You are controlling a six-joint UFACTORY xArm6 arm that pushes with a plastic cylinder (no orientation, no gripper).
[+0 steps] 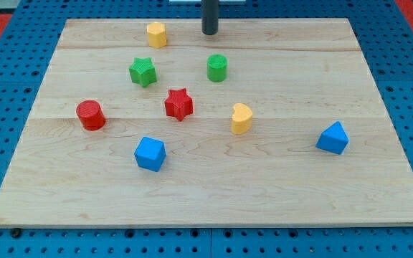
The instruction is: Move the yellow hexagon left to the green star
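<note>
At the view's top: my tip (210,33) touches nothing | yellow hexagon (156,34) left | green star (143,72) below

Bright blocks on a pale desk

The desk (278,179) is light wood with fine grain; around it lies a blue surface (407,86) dotted with holes. The hexagon (156,34) and heart (241,118) are yellow, one star (143,72) and one cylinder (216,68) green, another star (178,104) and cylinder (90,115) red, two blocks (150,153) (333,138) blue. My tip (210,33) is dark grey.
</note>
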